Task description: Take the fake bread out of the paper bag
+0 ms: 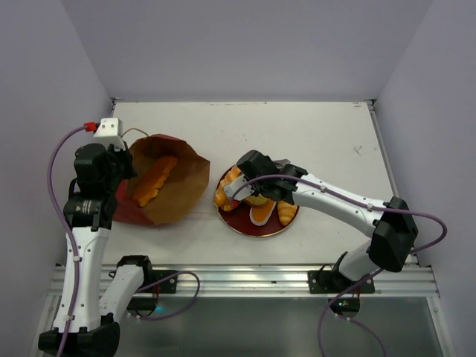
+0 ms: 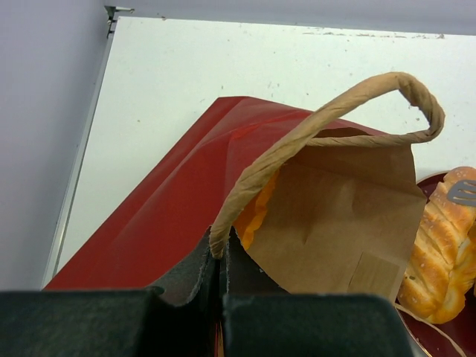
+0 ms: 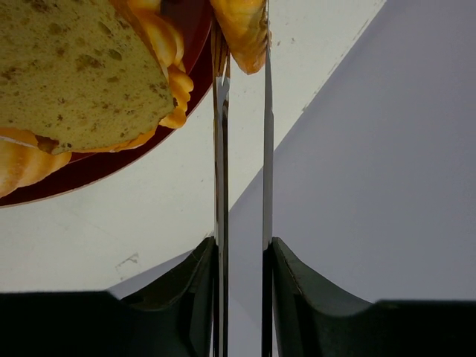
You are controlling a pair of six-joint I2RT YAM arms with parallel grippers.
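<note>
- Looking down from the top camera, a dark red paper bag (image 1: 175, 195) lies on its side at the left of the white table (image 1: 312, 134). Its brown mouth gapes open.
- One long orange bread (image 1: 154, 181) rests inside the bag, and only this view shows its whole length.
- Just to the right of the bag sits a round dark red plate (image 1: 242, 223) carrying several golden breads (image 1: 262, 212).
- The left gripper (image 1: 119, 169) sits at the bag's left edge. From above its fingertips cannot be made out.
- The left wrist camera shows them. Two black fingers (image 2: 186, 282) are pressed together, pinching the tan cord handle (image 2: 335, 111), which loops up over the bag's mouth.
- This close view shows only a sliver of the orange bread, behind the brown paper. At its right edge a ridged loaf (image 2: 442, 245) lies on the plate.
- The right gripper (image 1: 236, 190) hovers over the left side of the plate, among the breads.
- The right wrist camera shows what the top view cannot. Its thin flat blades (image 3: 222, 163) stand a narrow gap apart, with an orange bread end (image 3: 242, 30) at their tips. Whether they press on it cannot be told.
- The same view shows a speckled round tan slice (image 3: 67, 74) lying over twisted pieces on the plate.
</note>
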